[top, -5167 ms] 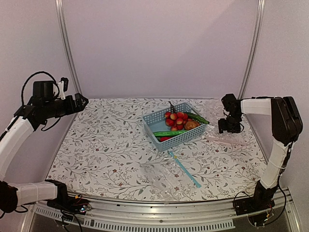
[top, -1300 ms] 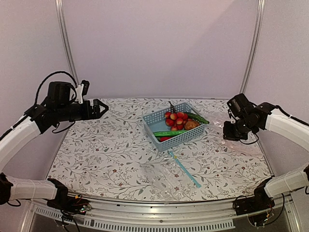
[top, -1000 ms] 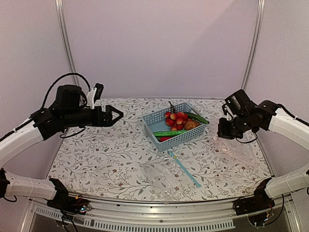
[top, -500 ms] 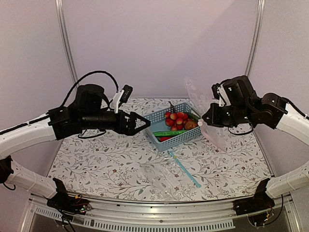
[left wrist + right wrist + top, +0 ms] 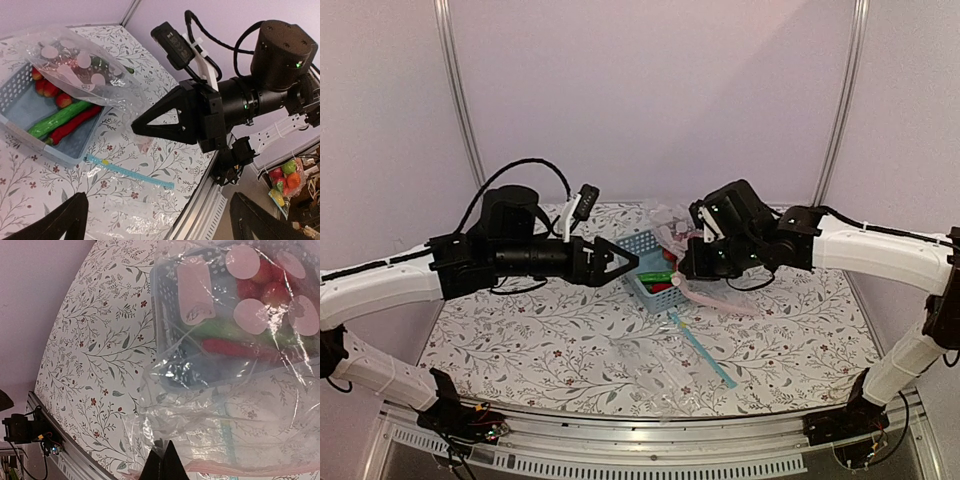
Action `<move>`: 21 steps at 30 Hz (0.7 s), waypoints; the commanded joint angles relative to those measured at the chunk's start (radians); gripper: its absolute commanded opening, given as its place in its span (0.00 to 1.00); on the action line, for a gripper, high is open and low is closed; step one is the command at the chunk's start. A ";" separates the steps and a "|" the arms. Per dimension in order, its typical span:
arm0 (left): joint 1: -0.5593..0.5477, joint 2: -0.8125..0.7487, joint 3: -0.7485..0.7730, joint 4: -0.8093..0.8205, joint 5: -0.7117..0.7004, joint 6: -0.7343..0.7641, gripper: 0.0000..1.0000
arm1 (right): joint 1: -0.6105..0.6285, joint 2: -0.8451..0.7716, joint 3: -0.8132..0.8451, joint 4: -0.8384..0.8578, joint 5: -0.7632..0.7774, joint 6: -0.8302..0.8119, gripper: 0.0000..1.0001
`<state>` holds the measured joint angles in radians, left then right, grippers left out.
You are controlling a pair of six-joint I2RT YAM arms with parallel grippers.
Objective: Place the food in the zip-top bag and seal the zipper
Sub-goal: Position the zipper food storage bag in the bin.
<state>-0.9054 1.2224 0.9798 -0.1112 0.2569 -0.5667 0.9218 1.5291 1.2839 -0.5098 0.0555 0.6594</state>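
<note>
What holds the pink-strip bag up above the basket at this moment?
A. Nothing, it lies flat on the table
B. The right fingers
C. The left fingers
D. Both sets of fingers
B: the right fingers are shut on the edge of the bag, which hangs over the basket, while the left fingers stand open and apart from it.

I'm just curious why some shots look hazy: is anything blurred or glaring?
Left wrist view: sharp, though the clear bag glints over the basket. Right wrist view: that bag covers much of the frame, creases glaring white, everything behind it hazy. Top view: even light, soft shadows.
</note>
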 commanded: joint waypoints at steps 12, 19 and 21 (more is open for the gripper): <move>-0.006 0.048 -0.301 0.186 -0.040 -0.212 0.85 | 0.067 0.350 0.127 0.137 -0.197 0.005 0.28; -0.001 0.088 -0.341 0.226 -0.062 -0.220 0.82 | 0.067 0.328 0.107 0.139 -0.171 0.011 0.43; -0.002 0.119 -0.347 0.252 -0.048 -0.229 0.81 | 0.067 0.306 0.094 0.132 -0.153 0.009 0.48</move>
<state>-0.9051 1.2896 0.6575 0.0750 0.2073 -0.7776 0.9836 1.8713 1.3842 -0.3824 -0.1219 0.6689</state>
